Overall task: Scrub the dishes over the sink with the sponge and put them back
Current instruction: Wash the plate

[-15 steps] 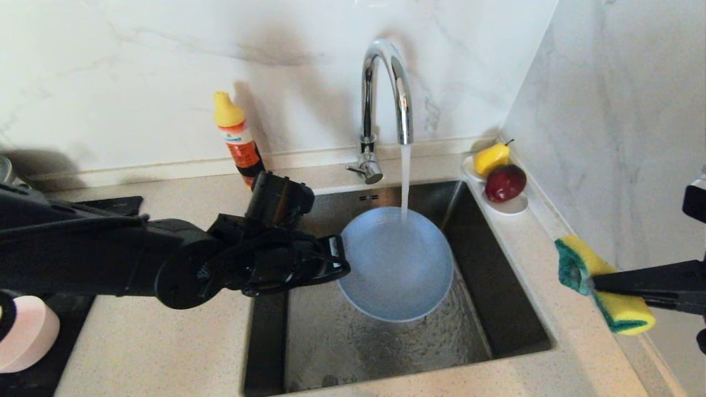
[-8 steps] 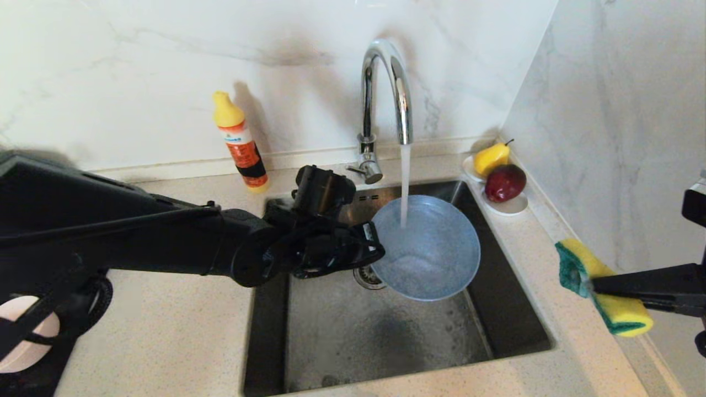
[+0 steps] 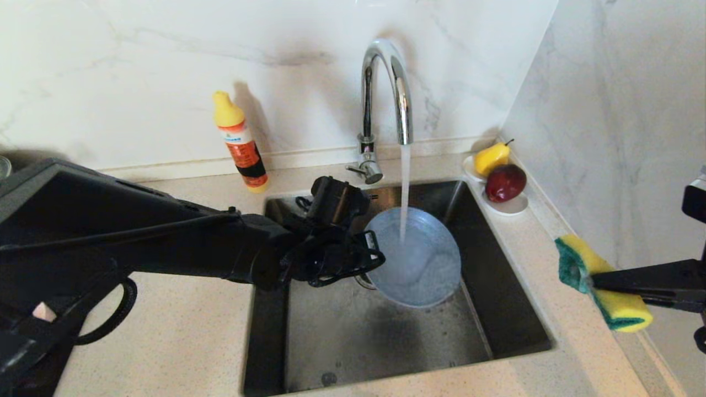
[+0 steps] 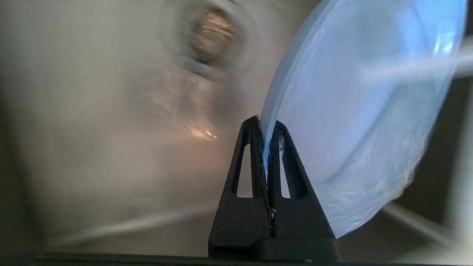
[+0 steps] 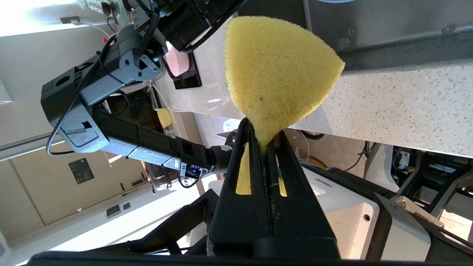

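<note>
My left gripper (image 3: 368, 255) (image 4: 266, 127) is shut on the rim of the slate-blue plate (image 3: 413, 256) (image 4: 362, 111), holding it tilted inside the steel sink (image 3: 513, 309) under the running water (image 3: 404, 193). The stream strikes the plate's face. Off to the right, over the counter beside the sink, my right gripper (image 3: 591, 283) (image 5: 264, 129) is shut on the yellow sponge (image 3: 598, 284) (image 5: 277, 70), squeezing its narrow middle; the green scouring side faces the sink. A pink dish (image 5: 176, 61) shows in the right wrist view; the teal bowl is out of view.
The curved chrome tap (image 3: 386, 99) stands behind the sink. An orange bottle with a yellow cap (image 3: 240, 140) is on the counter at the back left. A white saucer (image 3: 510, 205) with a pear (image 3: 491, 157) and a red fruit (image 3: 504, 182) sits at the back right corner.
My left arm has carried the plate right and towards the tap, then lowered it a little, tipping it so that it looks smaller. The right arm and sponge have stayed put.
</note>
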Tool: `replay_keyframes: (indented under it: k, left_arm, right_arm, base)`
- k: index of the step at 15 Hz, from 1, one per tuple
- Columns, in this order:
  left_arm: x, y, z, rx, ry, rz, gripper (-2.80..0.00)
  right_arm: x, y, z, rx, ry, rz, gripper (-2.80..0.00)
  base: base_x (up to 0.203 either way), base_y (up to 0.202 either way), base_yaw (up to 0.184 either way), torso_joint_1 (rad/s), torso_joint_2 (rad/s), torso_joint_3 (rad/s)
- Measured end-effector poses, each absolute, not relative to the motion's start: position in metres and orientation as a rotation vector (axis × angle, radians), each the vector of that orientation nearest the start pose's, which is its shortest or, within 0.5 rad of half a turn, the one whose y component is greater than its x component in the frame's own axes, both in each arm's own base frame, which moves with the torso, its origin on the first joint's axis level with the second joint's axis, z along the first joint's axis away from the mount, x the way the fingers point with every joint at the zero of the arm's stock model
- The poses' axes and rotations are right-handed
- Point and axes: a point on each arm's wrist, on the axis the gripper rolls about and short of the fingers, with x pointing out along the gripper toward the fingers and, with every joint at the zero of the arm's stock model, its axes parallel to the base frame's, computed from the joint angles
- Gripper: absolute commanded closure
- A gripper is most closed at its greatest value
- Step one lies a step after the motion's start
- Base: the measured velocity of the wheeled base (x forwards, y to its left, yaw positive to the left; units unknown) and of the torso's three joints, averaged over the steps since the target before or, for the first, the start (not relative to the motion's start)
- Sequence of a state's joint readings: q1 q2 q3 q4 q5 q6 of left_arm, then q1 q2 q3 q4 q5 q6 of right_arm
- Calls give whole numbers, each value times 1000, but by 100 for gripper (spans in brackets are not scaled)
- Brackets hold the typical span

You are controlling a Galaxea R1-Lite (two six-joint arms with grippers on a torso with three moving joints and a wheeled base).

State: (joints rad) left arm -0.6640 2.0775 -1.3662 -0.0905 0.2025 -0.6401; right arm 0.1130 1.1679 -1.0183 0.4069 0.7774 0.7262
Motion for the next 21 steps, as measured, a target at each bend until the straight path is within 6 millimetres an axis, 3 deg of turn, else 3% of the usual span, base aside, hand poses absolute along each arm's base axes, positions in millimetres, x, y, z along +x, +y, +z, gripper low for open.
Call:
replay_keyframes:
  k: [8, 15, 21]
  left_arm:
    - [323, -198, 175, -10, 452, 82, 0]
    - [319, -182, 199, 115, 112, 97, 0]
    - [307, -176, 209, 69, 78, 65, 0]
  right_arm:
    - [146, 33, 270, 851, 858, 634, 0]
    - [148, 33, 265, 857, 878, 624, 0]
    - [147, 33, 266, 856, 874, 628, 0]
  base:
    - [0, 0, 0, 0, 0, 0]
    - [0, 0, 0, 0, 0, 0]
    - [0, 0, 0, 0, 0, 0]
